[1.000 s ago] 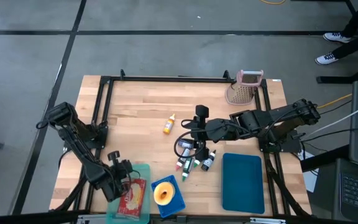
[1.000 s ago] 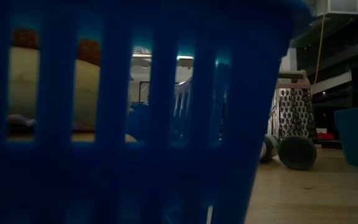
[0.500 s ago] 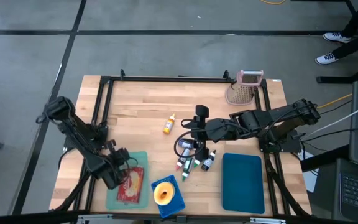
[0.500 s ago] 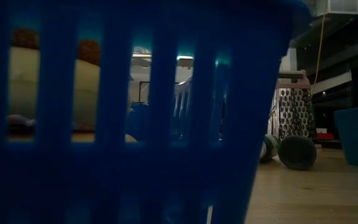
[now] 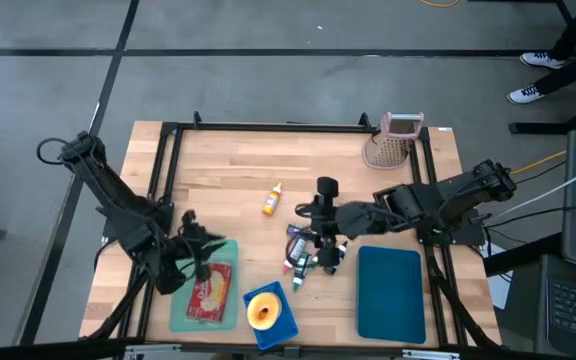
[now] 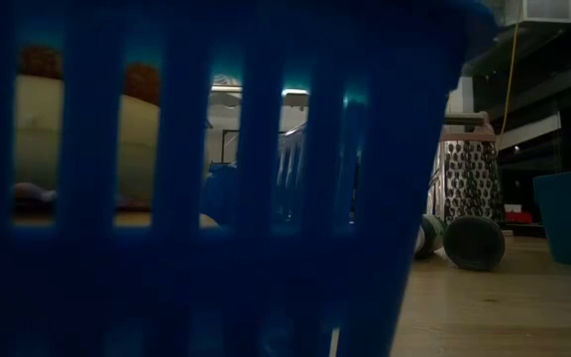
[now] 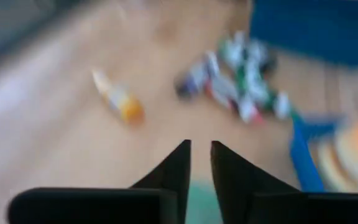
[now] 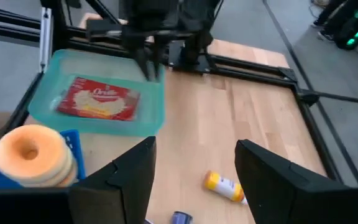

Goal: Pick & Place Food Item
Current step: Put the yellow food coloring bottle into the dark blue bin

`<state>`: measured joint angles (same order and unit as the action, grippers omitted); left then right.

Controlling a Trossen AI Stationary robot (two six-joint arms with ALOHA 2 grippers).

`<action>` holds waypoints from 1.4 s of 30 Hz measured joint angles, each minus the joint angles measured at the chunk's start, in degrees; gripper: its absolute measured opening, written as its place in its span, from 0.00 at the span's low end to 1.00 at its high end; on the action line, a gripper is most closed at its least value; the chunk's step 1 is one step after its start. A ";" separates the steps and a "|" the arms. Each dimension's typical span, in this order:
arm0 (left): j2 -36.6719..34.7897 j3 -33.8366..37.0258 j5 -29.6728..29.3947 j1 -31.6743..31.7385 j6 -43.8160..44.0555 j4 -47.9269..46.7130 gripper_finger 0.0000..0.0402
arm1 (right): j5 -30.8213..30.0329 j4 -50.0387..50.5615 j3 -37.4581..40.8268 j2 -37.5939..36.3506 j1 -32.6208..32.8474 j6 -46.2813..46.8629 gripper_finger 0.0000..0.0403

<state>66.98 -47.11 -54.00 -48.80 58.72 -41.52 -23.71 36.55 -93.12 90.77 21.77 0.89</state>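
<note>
Grater [image 6: 467, 178] behind blue basket [image 6: 216, 198]

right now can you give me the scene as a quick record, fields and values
surface: wooden table
food item: red packet lying in the teal tray
left gripper: over the teal tray's upper edge, holding nothing, fingers a narrow gap apart in its wrist view
right gripper: open, empty, above the cluster of small bottles
blue basket: holds a donut
also on table: yellow bottle, dark teal bin, grater
</note>
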 joint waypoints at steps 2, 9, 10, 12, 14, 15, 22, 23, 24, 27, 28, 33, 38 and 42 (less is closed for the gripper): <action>-0.89 -1.75 -3.95 3.17 -7.39 1.56 0.21 | -6.45 0.02 -0.02 -0.26 1.59 -0.05 0.54; -1.51 -3.11 -0.83 19.66 -29.18 12.22 0.37 | -29.64 16.86 -0.09 -5.08 7.97 13.70 0.54; -1.51 -3.11 1.03 22.49 -31.35 13.74 0.38 | -30.39 21.16 -0.07 -5.67 8.58 18.40 0.54; -1.51 -3.11 5.23 28.43 -33.86 16.62 0.39 | -31.88 28.82 0.58 -6.63 9.58 27.86 0.54; -1.49 -3.11 10.66 34.81 -34.33 17.91 0.39 | -33.61 35.54 2.13 -7.54 10.25 37.03 0.54; -1.29 -3.11 13.61 38.01 -34.48 18.38 0.39 | -33.95 38.39 3.10 -7.78 10.57 41.18 0.54; 5.36 -3.13 25.41 52.25 -36.96 21.85 0.43 | -34.34 43.02 13.16 -10.05 11.51 56.10 0.54; 6.94 -3.13 27.46 53.60 -36.99 23.01 0.44 | -34.33 42.98 14.93 -10.53 11.48 57.90 0.54; 8.65 -3.13 29.41 54.89 -37.00 23.97 0.45 | -34.30 43.02 16.67 -11.07 11.48 59.74 0.54; 14.21 -3.13 34.60 57.56 -36.98 27.14 0.48 | -33.72 42.99 21.49 -13.11 11.51 65.19 0.54; 16.08 -3.13 35.80 58.18 -36.98 27.95 0.49 | -33.39 42.90 22.88 -13.78 11.51 66.77 0.54; 22.68 -3.13 37.79 60.21 -35.58 28.77 0.51 | -32.41 42.38 27.18 -16.40 13.21 72.52 0.54; 26.10 -3.15 39.23 59.92 -32.76 29.12 0.51 | -33.54 41.93 27.50 -16.86 15.29 73.77 0.54; 27.41 -3.15 42.66 59.16 -31.50 30.49 0.51 | -34.18 41.87 27.50 -16.86 15.94 73.85 0.54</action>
<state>94.40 -50.26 -11.34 10.37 27.22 -11.03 -57.89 78.43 -65.63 73.91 37.71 74.74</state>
